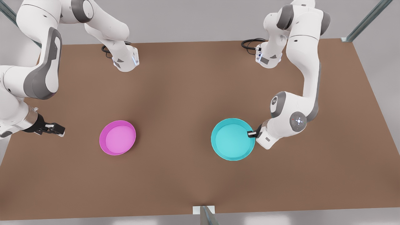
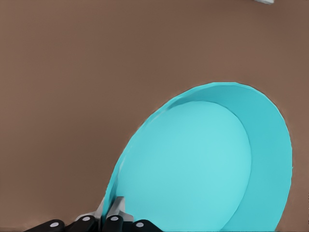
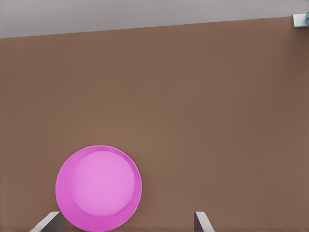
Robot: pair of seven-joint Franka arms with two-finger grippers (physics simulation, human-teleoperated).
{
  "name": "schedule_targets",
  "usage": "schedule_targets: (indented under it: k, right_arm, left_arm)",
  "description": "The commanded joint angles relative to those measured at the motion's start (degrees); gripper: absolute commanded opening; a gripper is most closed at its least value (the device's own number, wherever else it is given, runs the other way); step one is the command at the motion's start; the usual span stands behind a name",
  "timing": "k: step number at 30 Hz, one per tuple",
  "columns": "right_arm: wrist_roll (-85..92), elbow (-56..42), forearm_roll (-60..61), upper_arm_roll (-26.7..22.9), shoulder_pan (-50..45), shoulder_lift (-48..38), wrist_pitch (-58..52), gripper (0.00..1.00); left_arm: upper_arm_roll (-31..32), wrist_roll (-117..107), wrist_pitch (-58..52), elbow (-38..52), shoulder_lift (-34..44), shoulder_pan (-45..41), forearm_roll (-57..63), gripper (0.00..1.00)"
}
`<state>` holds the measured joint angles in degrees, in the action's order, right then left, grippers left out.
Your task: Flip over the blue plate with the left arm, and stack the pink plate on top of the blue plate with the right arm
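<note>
Front view: we see left end effector (image 1: pixel 252 133) pinched on blue plate (image 1: pixel 232 139) rim, plate not flipped. Right end effector (image 1: pixel 56 128) open, empty, beside pink plate (image 1: pixel 117 137). Flip, stacking remain.

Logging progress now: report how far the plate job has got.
Nothing finished. In hand: left claw shut on the blue plate rim, plate open side up, not flipped. Left: the flip, then stacking the pink plate; right claw waits open beside it.
</note>
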<state>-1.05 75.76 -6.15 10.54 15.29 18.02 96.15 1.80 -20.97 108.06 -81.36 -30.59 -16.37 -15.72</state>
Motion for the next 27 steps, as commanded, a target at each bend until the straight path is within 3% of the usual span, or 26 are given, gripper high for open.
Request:
schedule_targets:
  k: [1,9,14,27]
  right_arm:
    - [0.00,0.00,0.00,0.00,0.00,0.00,0.00,1.00]
    - [0.00,0.00,0.00,0.00,0.09,0.00,0.00,1.00]
    - [0.00,0.00,0.00,0.00,0.09,0.00,0.00,1.00]
    - [-0.09,0.00,0.00,0.00,0.09,0.00,0.00,1.00]
  left_arm:
    - [0.05,-0.39,-0.39,0.93,-0.52,-0.33,-3.97,0.21]
    - [5.76,-0.31,0.48,3.40,-2.81,-4.10,-2.05,0.21]
    - [5.76,2.86,4.18,8.15,-4.65,-9.64,14.30,0.21]
    - [5.15,3.04,6.46,10.08,-5.44,-21.51,58.52,0.21]
